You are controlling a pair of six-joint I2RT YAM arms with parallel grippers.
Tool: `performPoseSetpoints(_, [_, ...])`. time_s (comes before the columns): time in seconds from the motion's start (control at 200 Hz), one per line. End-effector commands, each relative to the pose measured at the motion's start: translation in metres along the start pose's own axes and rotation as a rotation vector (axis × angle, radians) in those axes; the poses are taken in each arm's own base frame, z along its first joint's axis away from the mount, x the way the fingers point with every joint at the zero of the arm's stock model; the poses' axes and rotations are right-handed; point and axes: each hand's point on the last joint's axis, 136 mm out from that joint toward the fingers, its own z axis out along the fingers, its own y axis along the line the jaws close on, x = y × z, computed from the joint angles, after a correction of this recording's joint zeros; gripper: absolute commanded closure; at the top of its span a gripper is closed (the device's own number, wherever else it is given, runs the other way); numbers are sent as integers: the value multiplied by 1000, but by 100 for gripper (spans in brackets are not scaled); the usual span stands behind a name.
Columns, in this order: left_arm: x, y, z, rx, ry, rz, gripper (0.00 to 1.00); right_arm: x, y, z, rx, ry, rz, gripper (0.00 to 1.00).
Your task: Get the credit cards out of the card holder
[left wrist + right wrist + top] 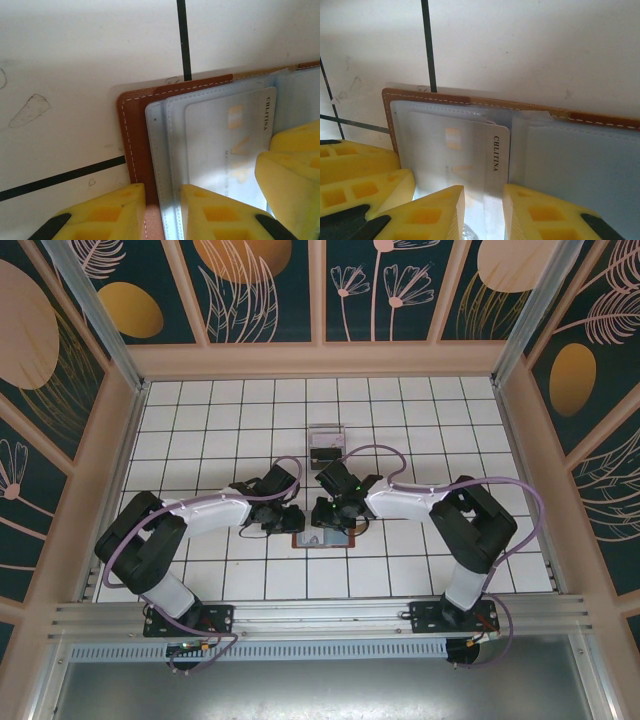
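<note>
Now, w/ card holder (322, 539) lying open on the bench (250, 580), left pincer (162, 196) (jaws slightly apart, straddling its brown edge) should pin it while right pincer (484, 198), grip can't tell, slides the pale credit card (455, 150) outward, flat.

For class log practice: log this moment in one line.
card holder: open; credit card: sleeved inside; left gripper: open, at holder edge; right gripper: open, at card

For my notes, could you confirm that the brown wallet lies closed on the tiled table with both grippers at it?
No: the wallet lies open, not closed, as the right wrist view shows by its clear sleeves and pale card. It is on the tiled table, with left gripper and right gripper at it.
</note>
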Motion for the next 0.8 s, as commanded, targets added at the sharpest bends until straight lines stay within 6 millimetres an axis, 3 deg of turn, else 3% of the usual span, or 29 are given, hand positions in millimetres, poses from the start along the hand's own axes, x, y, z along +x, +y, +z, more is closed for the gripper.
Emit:
performPoseSetpoints(0.0, [6, 13, 7, -59, 17, 0, 73, 3, -14, 7, 41, 15, -5, 72])
performPoseSetpoints(0.28, [6, 15, 8, -67, 24, 0, 74, 2, -25, 4, 107, 4, -5, 71])
performPoseSetpoints(0.791, [9, 18, 12, -82, 43, -4, 73, 7, -20, 15, 48, 33, -2, 68])
